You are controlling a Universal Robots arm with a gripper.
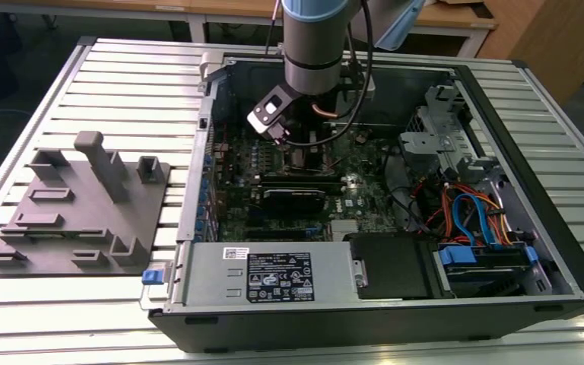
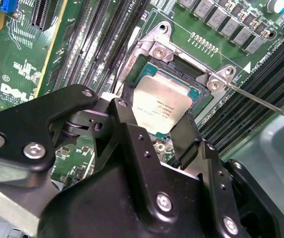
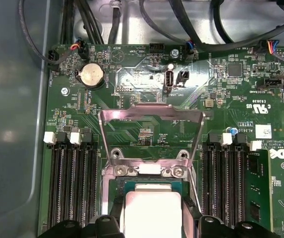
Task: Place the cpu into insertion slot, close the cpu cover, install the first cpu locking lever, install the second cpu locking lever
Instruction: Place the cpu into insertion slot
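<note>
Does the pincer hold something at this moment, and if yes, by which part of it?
Yes: the pincer appears to grip the cpu by two opposite edges, right at the insertion slot.

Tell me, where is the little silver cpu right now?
In the second wrist view, the cpu is held in the gripper, right at the insertion slot, between long memory slots.

Printed markings are present but none is transcribed. Dark lettering stands on the top of the cpu (image 2: 166,101), which is clamped in the gripper (image 2: 157,111). White silkscreen legends cover the motherboard (image 3: 146,79) around the gripper. A black rating label (image 1: 279,277) stands on the power supply (image 1: 206,283), well apart from the gripper.
</note>
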